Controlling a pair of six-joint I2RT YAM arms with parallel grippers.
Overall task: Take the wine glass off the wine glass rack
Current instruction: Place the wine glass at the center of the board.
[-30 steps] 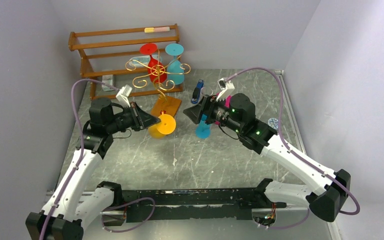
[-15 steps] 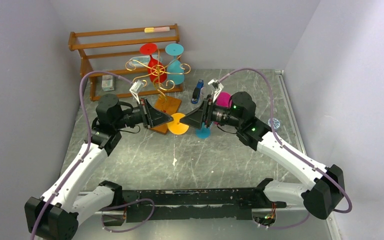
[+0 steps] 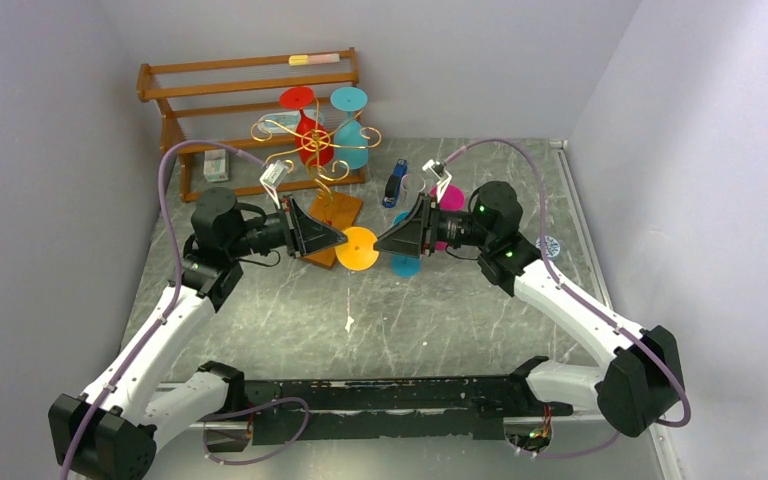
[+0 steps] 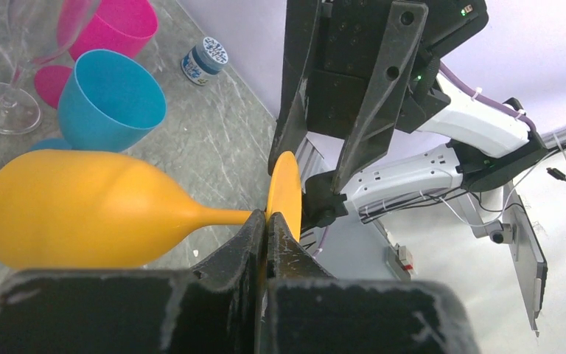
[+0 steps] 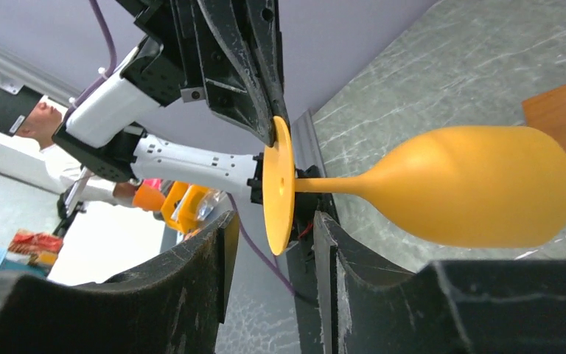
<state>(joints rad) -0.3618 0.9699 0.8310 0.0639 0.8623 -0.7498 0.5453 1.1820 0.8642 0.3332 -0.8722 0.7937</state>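
Note:
The yellow wine glass [image 4: 81, 210] is upside down in the air, and my left gripper [image 4: 267, 225] is shut on the rim of its round foot [image 3: 357, 248]. It hangs just right of the wine glass rack [image 3: 312, 150], a gold wire stand on an orange-brown base [image 3: 332, 215]. My right gripper [image 5: 274, 221] faces the left one. It is open, one jaw on each side of the foot's [image 5: 278, 184] opposite rim, with gaps showing on both sides. A red glass [image 3: 305, 130] and a teal glass [image 3: 350, 135] hang on the rack.
A brown slatted shelf [image 3: 250, 80] stands at the back wall behind the rack. Under the right arm are a teal glass [image 4: 110, 99], a pink glass [image 4: 114, 26], a clear glass [image 4: 4, 103] and a blue object [image 3: 394, 185]. A small jar [image 4: 203, 60] sits further right.
My left arm has carried the yellow glass rightward, away from the rack. My right gripper has moved a little toward the front to meet the glass's foot, and its jaws have narrowed around it.

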